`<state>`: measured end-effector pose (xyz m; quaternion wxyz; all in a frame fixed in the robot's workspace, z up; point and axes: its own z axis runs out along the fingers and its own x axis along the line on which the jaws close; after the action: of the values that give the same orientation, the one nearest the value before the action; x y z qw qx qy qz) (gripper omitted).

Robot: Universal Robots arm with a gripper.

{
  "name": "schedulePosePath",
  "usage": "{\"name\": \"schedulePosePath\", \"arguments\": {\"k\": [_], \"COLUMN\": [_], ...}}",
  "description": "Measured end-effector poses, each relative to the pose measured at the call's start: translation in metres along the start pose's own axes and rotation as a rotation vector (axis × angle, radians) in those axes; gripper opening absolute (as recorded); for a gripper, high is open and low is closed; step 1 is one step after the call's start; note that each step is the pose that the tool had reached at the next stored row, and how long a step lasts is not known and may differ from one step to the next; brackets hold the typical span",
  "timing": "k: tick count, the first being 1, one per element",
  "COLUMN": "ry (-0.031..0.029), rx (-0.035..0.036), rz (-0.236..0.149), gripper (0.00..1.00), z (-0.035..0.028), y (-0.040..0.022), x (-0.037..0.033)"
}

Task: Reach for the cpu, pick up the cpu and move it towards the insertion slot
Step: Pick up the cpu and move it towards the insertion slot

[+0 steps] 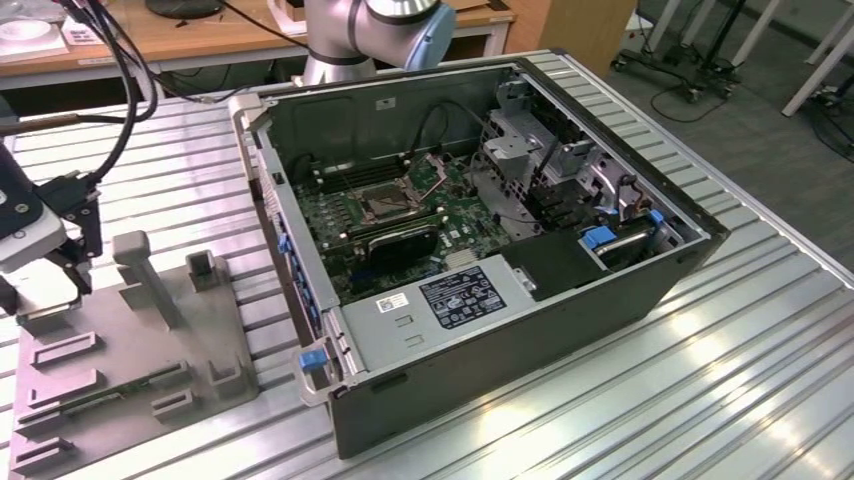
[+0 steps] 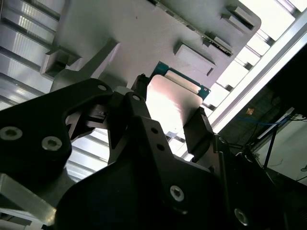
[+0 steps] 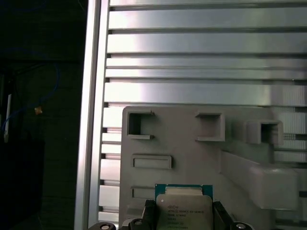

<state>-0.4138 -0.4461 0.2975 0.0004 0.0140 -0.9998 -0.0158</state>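
Silvery-beige metal with a teal rim, the cpu (image 3: 184,207) sits between the two black fingers (image 3: 219,216) of the end effector (image 3: 184,219). The fingers are closed against its opposite edges, so the chip is gripped by its sides with its face bare. The second wrist view shows the cpu (image 2: 173,103) in the same pinch. Whether it is clear of the grey fixture (image 3: 192,158) or resting on it I cannot tell. In the exterior view the end effector (image 1: 74,262) hangs over the fixture (image 1: 134,370), near the desk (image 1: 747,380) edge at the exterior view's left. It is well apart from the insertion slot (image 1: 378,203), which lies inside the open computer case (image 1: 534,340) at the middle of the desk. The step in hand looks like the pick-up turning into the carry. To do it well, I judge, the grip belongs on the edges only, with the chip level. It should rise straight until it clears the fixture's upright post (image 1: 140,265) near the end effector, then cross above the case wall (image 1: 274,180) rather than cutting low. A thin chip held by two edges could pivot or slip if jolted, so a slow, even path suits it.
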Motion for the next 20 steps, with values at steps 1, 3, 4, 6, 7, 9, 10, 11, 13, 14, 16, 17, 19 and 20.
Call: {"name": "schedulePosePath", "arguments": {"k": [1, 3, 4, 6, 7, 9, 10, 11, 13, 14, 16, 17, 19, 20], "ry": [0.0001, 0.0001, 0.0001, 0.0001, 0.0000, 0.0001, 0.0001, 0.0001, 0.0000, 0.0001, 0.0001, 0.0001, 0.0001, 0.0000], "rx": [0.0000, 0.0001, 0.0001, 0.0001, 0.0000, 0.0001, 0.0000, 0.0001, 0.0000, 0.0000, 0.0000, 0.0000, 0.0000, 0.0000], "rz": [0.000, 0.000, 0.000, 0.000, 0.000, 0.000, 0.000, 0.000, 0.000, 0.000, 0.000, 0.000, 0.000, 0.000], "gripper": [0.54, 0.54, 0.54, 0.54, 0.54, 0.54, 0.54, 0.54, 0.54, 0.54, 0.54, 0.54, 0.54, 0.54], "z": [-0.0016, -0.0052, -0.0071, -0.0110, -0.0129, -0.0168, -0.0185, -0.0194, -0.0195, -0.0196, -0.0195, -0.0196, -0.0195, -0.0195], "y": [0.0001, 0.0002, 0.0003, 0.0004, 0.0005, 0.0006, 0.0007, 0.0007, 0.0007, 0.0008, 0.0008, 0.0008, 0.0007, 0.0007], "x": [0.0000, -0.0001, -0.0001, -0.0001, -0.0001, -0.0002, -0.0002, -0.0003, -0.0016, -0.0025, -0.0052, -0.0069, -0.0107, -0.0125]}}
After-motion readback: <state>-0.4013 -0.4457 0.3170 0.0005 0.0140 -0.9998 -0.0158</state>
